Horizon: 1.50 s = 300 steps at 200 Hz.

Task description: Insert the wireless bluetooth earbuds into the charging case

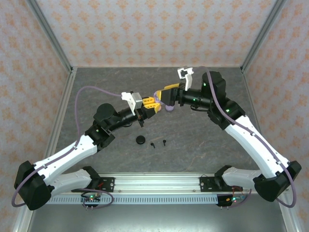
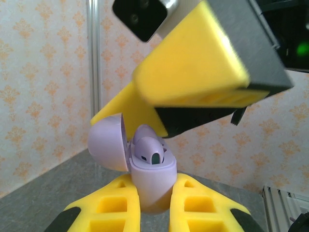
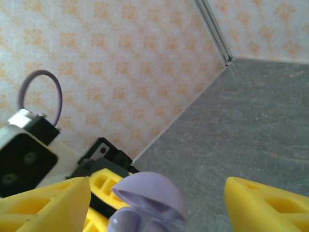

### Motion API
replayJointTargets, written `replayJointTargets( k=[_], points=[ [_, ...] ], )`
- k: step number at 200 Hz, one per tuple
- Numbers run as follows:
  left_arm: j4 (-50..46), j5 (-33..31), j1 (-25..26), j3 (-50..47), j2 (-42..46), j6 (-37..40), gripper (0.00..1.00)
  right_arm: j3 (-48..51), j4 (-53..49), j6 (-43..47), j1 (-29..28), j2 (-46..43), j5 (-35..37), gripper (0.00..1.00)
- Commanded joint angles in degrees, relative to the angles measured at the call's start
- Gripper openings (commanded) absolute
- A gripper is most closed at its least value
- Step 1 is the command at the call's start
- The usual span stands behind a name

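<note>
My left gripper (image 2: pixel 153 195) is shut on the base of a lilac charging case (image 2: pixel 152 177), held above the table. The case's lid (image 2: pixel 107 143) is swung open to the left. A lilac earbud (image 2: pixel 150 151) sits in the case's well with a second one behind it. My right gripper (image 3: pixel 158 202) is open, its yellow fingers (image 3: pixel 266 205) wide apart on either side of the lid (image 3: pixel 147 186), not touching it. From above, both grippers (image 1: pixel 155 104) (image 1: pixel 164 99) meet at the case (image 1: pixel 169 108). Two black earbuds (image 1: pixel 153 145) (image 1: pixel 164 142) lie on the table.
A round black case (image 1: pixel 140 140) lies shut on the grey table (image 1: pixel 203 140) beside the black earbuds, below the left gripper. Patterned walls enclose the table on three sides. An aluminium rail (image 1: pixel 154 181) runs along the near edge.
</note>
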<state>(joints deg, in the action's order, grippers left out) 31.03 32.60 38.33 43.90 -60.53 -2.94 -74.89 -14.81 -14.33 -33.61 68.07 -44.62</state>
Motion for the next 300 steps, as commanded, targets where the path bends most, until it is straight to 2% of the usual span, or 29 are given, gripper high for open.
replayJointTargets(
  k=[1,20,52,100,151,167,191,215,245,271,300],
  points=[
    [0.61,0.36,0.35,1.3,0.05,0.29,0.0,-2.03,0.13,-0.29,-0.1,1.92,-5.52,0.72],
    [0.36,0.43,0.35,1.25,0.0,0.24,0.0,-2.03,1.78,-1.0,-0.06,1.92,-8.81,0.67],
    [0.01,0.37,0.35,1.01,-0.2,0.0,0.0,-0.97,6.42,-1.97,-0.07,0.05,-9.38,0.61],
    [-1.13,-0.07,0.37,-0.03,0.23,-0.27,0.0,-0.25,9.16,-1.67,-0.08,-1.9,-10.13,0.61],
    [-1.51,-0.3,0.35,-0.32,0.33,-0.31,0.0,0.04,6.52,0.12,-0.06,-2.42,-7.57,0.62],
    [-2.11,-0.75,0.35,-0.31,0.41,-0.39,0.0,-0.96,2.06,1.83,-0.06,-2.35,-3.65,0.63],
    [-5.51,-2.81,0.35,-0.26,0.2,-0.71,0.0,-3.14,-7.47,5.03,0.17,-2.4,8.15,0.67],
    [-11.67,-5.68,0.35,-0.35,-0.98,-1.09,0.0,-0.57,-9.59,5.09,1.33,-4.21,16.84,0.74],
    [-15.84,-9.08,-0.55,-2.69,-4.96,-3.99,0.0,7.25,-6.42,1.51,4.18,-8.79,22.75,0.84],
    [-17.56,-9.37,-2.52,-3.54,-11.63,-8.01,0.0,13.76,-3.34,-0.44,5.87,-12.48,27.22,1.0],
    [-19.24,-9.02,-4.54,-1.88,-21.13,-12.75,0.0,17.35,-1.81,-2.6,7.49,-13.78,27.67,0.99]
  ],
)
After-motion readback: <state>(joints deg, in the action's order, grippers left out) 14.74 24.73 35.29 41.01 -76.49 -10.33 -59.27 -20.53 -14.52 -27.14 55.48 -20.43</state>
